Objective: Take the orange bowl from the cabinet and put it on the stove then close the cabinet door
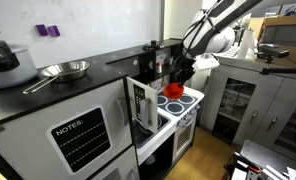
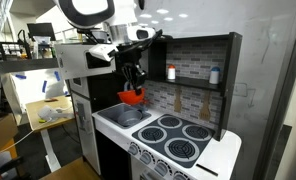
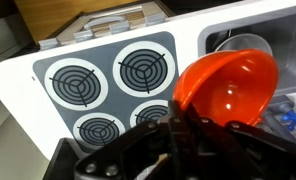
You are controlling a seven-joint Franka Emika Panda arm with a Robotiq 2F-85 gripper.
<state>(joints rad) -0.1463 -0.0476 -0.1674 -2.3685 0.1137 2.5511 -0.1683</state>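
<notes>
Both exterior views blur what the wrist view shows: end effector [image 3: 185, 122] clamping the orange bowl [image 3: 231, 88].

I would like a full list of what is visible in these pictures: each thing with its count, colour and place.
orange bowl: one, orange-red, held in the air near the sink.
stove: one, white with four dark burners ringed in white, on the toy kitchen top.
cabinet door: one, white-framed, standing open beside the toy kitchen.
sink: one, grey, beside the stove.
pan: one, grey metal, on the dark counter.
steel pot: one, silver, beside the pan.
pale cabinet: one, marked NOTES, under that counter.
small bottles: two, white, one with an orange cap, one with a blue cap, on the shelf above the stove.
grey cabinet: one, with glass doors, beyond the toy kitchen.
gripper: one, black, closed on the bowl's rim.
</notes>
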